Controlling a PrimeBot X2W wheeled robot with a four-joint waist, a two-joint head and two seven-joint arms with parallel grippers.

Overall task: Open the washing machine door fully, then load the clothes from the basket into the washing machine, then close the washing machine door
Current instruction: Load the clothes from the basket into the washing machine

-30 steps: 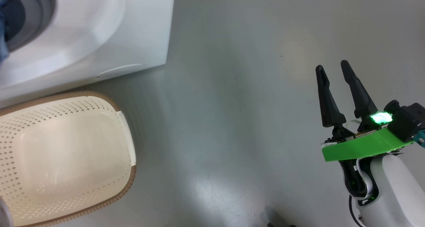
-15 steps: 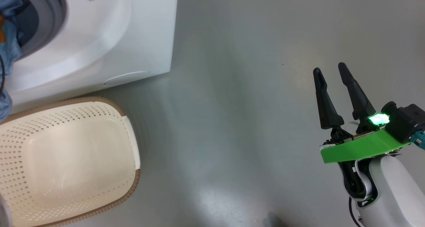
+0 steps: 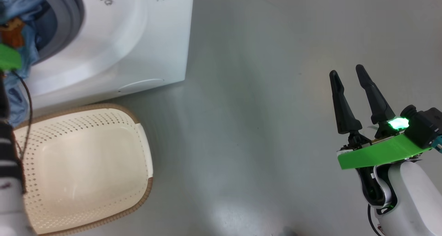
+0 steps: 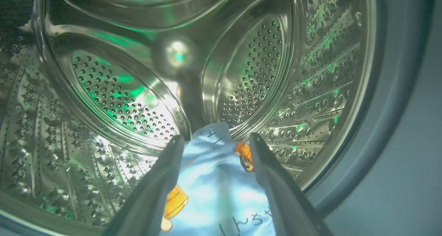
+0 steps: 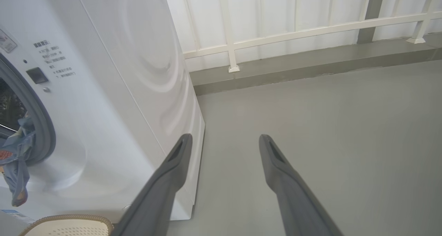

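Left end effector [image 4: 217,136], its two long dark fingers spread wide, points into the shiny perforated steel drum [image 4: 248,74] of the big white front-loading washing machine [image 3: 138,39]. Between the fingers, at 6 o'clock in the left wrist view, lies a fold of the clothes [image 4: 214,187]: soft light-blue fabric with orange cartoon prints and dark handwriting-like marks. It spans the gap from one finger to the other, but whether it touches either cannot be told.

In the head view more of the clothes sit at 10 o'clock. They are bunched in the drum mouth and trail down over the grey-blue rubber seal [image 3: 74,17] and the machine's smooth front. The right wrist view shows that trailing piece at 8 o'clock, limp and creased.

At 8 o'clock in the head view stands the small cream-white rectangular plastic basket [image 3: 146,191], with diamond-shaped perforations and a brown woven-look rim. It is on the smooth grey floor [image 3: 259,125], just in front of the machine.

At 4 o'clock, well apart from both, the right end effector [image 3: 346,70] hangs over the floor with its tapered fingers parted, holding nothing.
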